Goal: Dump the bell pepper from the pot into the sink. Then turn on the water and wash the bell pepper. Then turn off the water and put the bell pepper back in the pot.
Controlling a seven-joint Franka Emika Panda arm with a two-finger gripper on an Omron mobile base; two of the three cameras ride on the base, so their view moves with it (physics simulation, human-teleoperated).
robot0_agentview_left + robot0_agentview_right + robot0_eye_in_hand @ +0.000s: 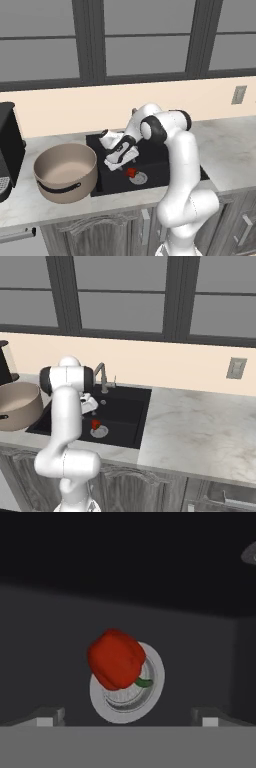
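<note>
While the black appliance (9,150) sits at the far left of the marble counter (230,155), the pot (66,172) stands upright just beside it, beige, its pale inside showing nothing in it, one dark handle facing us. Move right and we're at the sink (155,167), the black basin touching distance from the pot's rim. Down over it leans the white arm, and the gripper (121,159) hangs above the basin floor with its fingers spread wide, pinching nothing. Right below it, there's the bell pepper (116,659), red, lying partly on the silver drain (150,694), green stem poking out to the side. Behind the basin stands the faucet (102,376), no stream running. Further right, bare marble and a wall outlet (235,368).
</note>
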